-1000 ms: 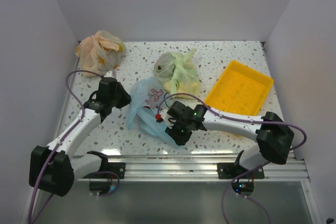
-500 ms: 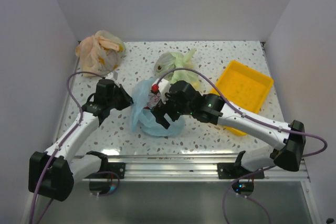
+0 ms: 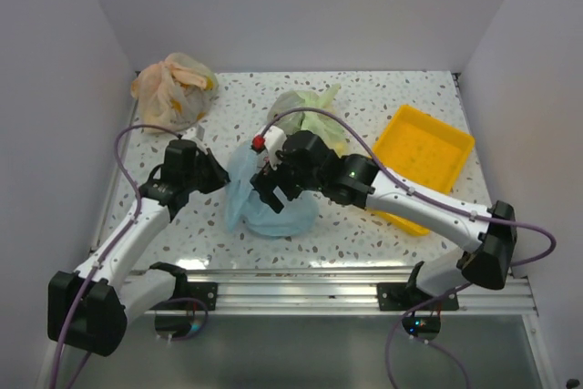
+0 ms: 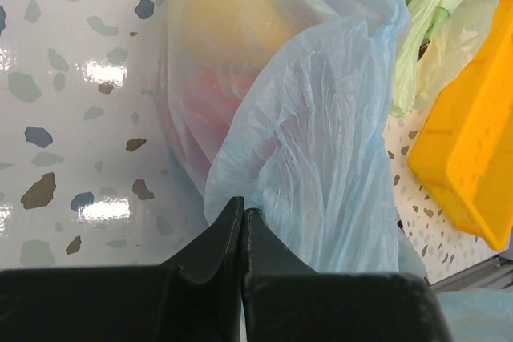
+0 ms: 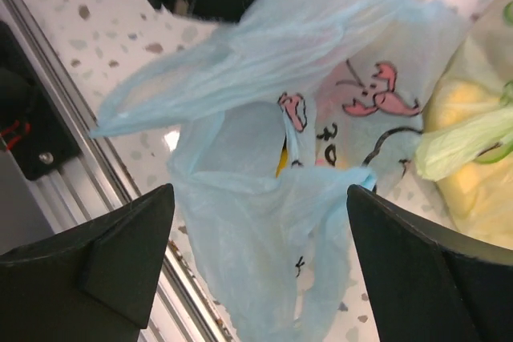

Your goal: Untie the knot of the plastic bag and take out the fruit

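The light blue plastic bag (image 3: 273, 211) lies crumpled at the table's middle, its pink-and-white print (image 5: 373, 98) facing up. My left gripper (image 3: 214, 175) is shut on the bag's left edge (image 4: 264, 190). Fruit shows through the film as a yellow shape (image 4: 224, 14) and a red one (image 4: 212, 102). Just above the bag hovers my right gripper (image 3: 269, 190), its jaws wide open with only loose plastic (image 5: 264, 222) below them. A loose handle loop (image 5: 160, 94) stretches toward the left gripper. The knot does not show in any view.
A pale green bag (image 3: 310, 111) lies just behind the blue one. An orange bag (image 3: 173, 88) sits at the back left. To the right is a yellow tray (image 3: 424, 157). The metal rail (image 3: 346, 289) runs along the front edge.
My right gripper opened wide, let go of the bag's stretched tail and moved from the front edge back over the bag. The bag slumped together. The left gripper kept its grip.
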Available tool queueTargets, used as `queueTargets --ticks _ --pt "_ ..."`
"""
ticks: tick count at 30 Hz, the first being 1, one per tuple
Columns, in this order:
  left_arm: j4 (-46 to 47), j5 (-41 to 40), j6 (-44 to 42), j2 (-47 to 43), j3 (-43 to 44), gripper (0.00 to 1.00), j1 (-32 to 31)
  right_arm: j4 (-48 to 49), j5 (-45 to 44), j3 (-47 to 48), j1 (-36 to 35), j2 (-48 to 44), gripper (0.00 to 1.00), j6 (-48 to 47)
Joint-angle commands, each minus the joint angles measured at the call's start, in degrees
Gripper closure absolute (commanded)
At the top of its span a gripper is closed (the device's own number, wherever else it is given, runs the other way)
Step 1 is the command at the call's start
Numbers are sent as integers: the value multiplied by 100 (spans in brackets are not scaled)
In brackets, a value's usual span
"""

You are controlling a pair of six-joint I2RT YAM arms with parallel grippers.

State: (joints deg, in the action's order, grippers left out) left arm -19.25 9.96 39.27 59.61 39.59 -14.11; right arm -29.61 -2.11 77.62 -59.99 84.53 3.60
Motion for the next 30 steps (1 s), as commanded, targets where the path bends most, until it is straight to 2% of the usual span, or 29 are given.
queueTargets --ticks 1,5,9,23,30 --pt "-158 -143 -174 -117 -57 100 31 -324 -157 832 -13 -560 8 -236" --pt "-185 -205 -182 -152 -48 100 22 -608 -412 1281 -13 -701 8 -490" --pt "-264 -178 -200 -196 92 100 22 -573 -335 1273 -13 -430 8 -667" --pt "-580 24 -314 -275 198 100 31 1456 -229 -545 -4 995 6 -869" --pt "-694 77 -385 -319 163 100 22 2160 -466 -617 -4 1338 8 -588"
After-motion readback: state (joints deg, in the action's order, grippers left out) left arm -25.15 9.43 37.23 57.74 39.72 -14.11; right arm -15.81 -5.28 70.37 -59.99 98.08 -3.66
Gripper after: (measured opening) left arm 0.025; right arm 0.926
